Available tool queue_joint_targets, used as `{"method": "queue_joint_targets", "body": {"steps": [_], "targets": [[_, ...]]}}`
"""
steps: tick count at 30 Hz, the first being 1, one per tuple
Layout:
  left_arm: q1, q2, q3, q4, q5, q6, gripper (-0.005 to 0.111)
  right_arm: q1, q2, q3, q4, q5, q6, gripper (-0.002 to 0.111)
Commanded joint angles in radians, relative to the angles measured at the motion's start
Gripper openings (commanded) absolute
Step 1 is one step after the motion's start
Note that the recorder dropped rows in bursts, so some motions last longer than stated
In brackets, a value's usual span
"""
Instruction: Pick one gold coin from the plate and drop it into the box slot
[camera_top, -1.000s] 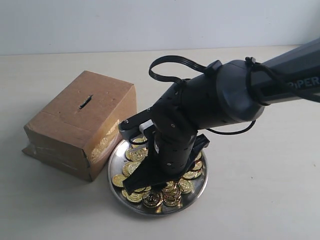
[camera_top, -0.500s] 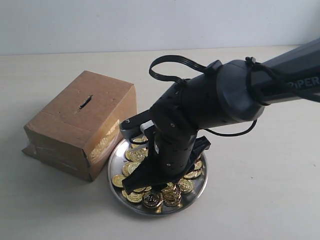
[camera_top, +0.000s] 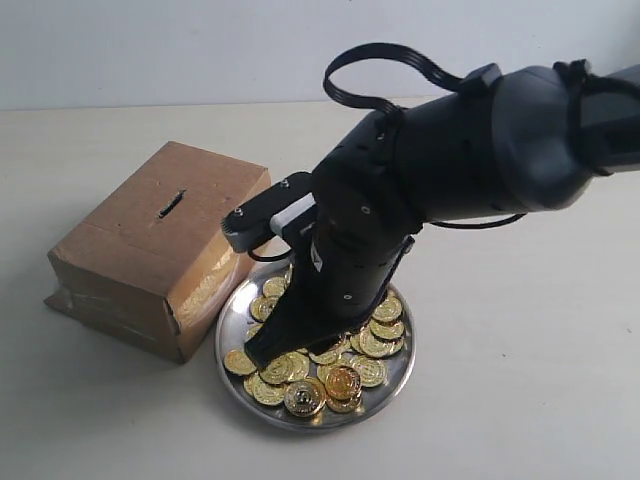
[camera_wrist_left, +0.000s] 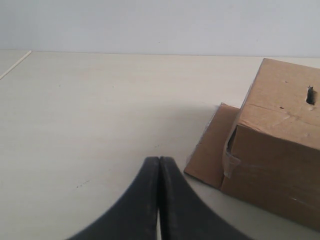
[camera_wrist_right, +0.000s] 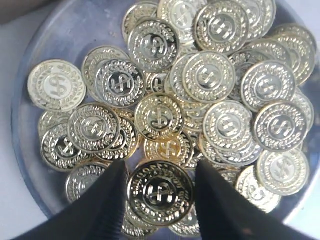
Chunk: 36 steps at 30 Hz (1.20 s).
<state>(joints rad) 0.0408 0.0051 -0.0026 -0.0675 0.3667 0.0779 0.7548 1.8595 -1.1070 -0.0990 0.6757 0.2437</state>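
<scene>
The left gripper (camera_wrist_left: 159, 167) was clenched, its two black fingers pressed flat together with nothing between them, above bare cream tabletop (camera_wrist_left: 90, 110). Near it stood the brown cardboard box (camera_top: 160, 255), set on a loose cardboard flap (camera_wrist_left: 210, 145) that stuck out from under one side. The slot (camera_top: 171, 204), a short dark slit, lay in the box's top face toward the far edge, with nothing in it. A glossy tape strip (camera_top: 205, 285) on the side facing the plate mirrored the gold beside it.

Just right of the box sat the shiny metal plate (camera_top: 228, 345), its rim close against the taped side; whether the two touched could not be told. Gold coins (camera_top: 385, 325), each stamped with a dollar sign inside a wreath, lay heaped and overlapping across the dish.

The right arm (camera_top: 480, 150) reached in from the right edge, a black cable (camera_top: 380, 60) looping over its wrist, and angled down over the plate. The right gripper (camera_wrist_right: 160, 167) was grasping one gold coin (camera_wrist_right: 160, 195). The coin sat face-up with its edges against the inner sides of both black fingers (camera_wrist_right: 107, 205), directly over the heap near the plate's middle. Whether it had cleared the coins beneath could not be told.
</scene>
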Motion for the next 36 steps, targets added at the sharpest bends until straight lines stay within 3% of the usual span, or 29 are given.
{"method": "queue_joint_targets", "body": {"steps": [1, 10, 22, 27, 31, 33, 36], "targets": [[-0.003, -0.005, 0.003, -0.005, -0.013, -0.003, 0.0, 0.0, -0.052, -0.008, -0.005, 0.055, -0.244, 0.001], [-0.003, -0.005, 0.003, -0.005, -0.013, -0.003, 0.0, 0.0, -0.139, -0.008, 0.188, 0.088, -0.772, 0.0], [-0.003, -0.005, 0.003, 0.037, -0.035, -0.009, 0.0, 0.0, -0.218, -0.008, 0.257, 0.093, -0.802, 0.0], [-0.003, -0.005, 0.003, -0.583, -0.232, -0.204, 0.0, 0.0, -0.262, -0.008, 0.257, 0.159, -0.802, 0.0], [-0.003, -0.005, 0.003, -0.742, -0.165, -0.203, 0.0, 0.0, -0.284, -0.008, 0.257, 0.167, -0.825, 0.0], [-0.003, -0.005, -0.005, -0.824, -0.074, -0.145, 0.0, 0.0, -0.294, -0.008, 0.259, 0.169, -0.827, 0.0], [-0.003, -0.002, -0.07, -1.154, 0.052, 0.221, 0.0, 0.0, -0.324, -0.008, 0.255, 0.169, -0.831, 0.0]]}}
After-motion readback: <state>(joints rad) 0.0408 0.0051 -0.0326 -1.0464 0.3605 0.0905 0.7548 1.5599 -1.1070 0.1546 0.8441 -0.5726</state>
